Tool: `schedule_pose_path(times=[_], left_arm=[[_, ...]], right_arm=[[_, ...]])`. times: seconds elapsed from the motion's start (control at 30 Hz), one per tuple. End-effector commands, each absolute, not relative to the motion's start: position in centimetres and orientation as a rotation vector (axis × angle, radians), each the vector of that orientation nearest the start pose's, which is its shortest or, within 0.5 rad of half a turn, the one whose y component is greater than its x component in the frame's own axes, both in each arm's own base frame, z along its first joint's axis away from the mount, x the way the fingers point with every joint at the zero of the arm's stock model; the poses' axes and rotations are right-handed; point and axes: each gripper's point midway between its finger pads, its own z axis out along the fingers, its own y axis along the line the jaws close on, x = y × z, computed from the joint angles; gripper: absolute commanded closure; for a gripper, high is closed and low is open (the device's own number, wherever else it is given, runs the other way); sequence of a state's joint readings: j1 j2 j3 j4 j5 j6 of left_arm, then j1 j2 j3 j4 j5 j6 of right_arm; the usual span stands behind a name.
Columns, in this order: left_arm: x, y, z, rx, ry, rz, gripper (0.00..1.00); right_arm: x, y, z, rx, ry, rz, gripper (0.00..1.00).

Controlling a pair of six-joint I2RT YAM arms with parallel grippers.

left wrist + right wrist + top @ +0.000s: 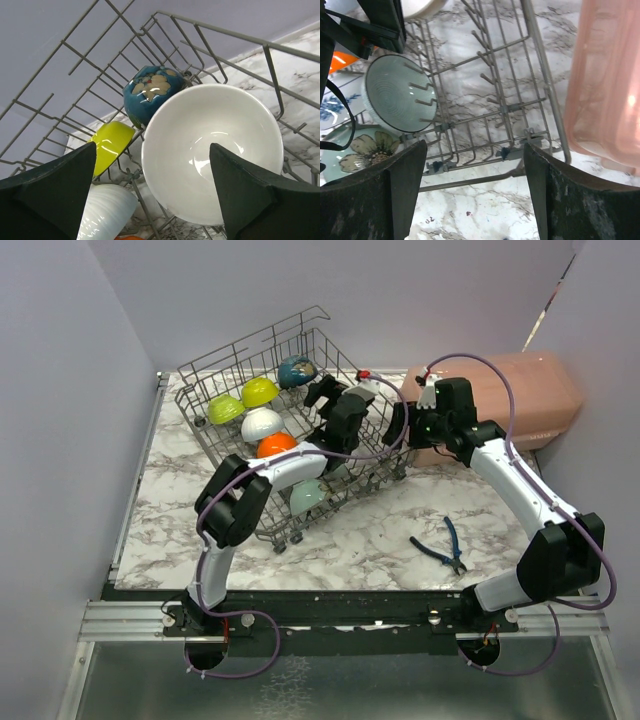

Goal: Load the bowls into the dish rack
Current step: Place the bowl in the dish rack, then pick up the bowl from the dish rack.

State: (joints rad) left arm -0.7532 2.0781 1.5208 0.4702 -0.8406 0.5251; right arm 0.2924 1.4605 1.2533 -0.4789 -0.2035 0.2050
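Left gripper (152, 150), jaws wide: a white bowl (200, 125) lies between and just beyond the fingers, on edge in the rack (225, 31), beside a blue bowl (150, 92). Right gripper (475, 146), jaws wide and empty, above the rack's edge.

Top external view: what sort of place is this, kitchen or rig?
Likely a lab test cell, not a kitchen: plain lilac partition walls box in a marble-patterned tabletop, an aluminium rail lines its near edge, and blue-handled pliers lie near the grey wire dish rack.
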Motion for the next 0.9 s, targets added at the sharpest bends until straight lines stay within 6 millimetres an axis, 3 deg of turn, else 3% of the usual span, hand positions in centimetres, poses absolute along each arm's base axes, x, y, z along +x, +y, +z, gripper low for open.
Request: schedule_pose_path(times=[0.0,0.17,0.33,0.57,0.7,0.87], left_arm=[[50.2,-28.0,26.1,0.317,1.609,0.300,0.03],[50.7,-27.8,27.0,0.302,1.694,0.028,0.01],[52.3,-26.7,26.4,0.273,1.789,-0.249,0.01],[55.9,-24.7,21.6,0.187,1.983,-0.398,0.03],[56.7,-25.9,19.9,0.248,2.019,-0.482,0.10],[57.3,-27.1,18.4,0.270,2.049,-0.596,0.06]], right_arm=[[38.5,18.0,21.9,-0.298,2.191,0.633,0.19],[40.0,20.7,23.1,-0.366,2.151,0.775,0.23],[42.1,23.4,23.3,-0.434,2.150,0.838,0.33],[45.1,26.4,23.3,-0.473,2.125,0.903,0.55],[46.1,27.8,22.1,-0.510,2.134,0.950,0.57],[46.2,29.4,20.1,-0.555,2.152,1.017,0.62]])
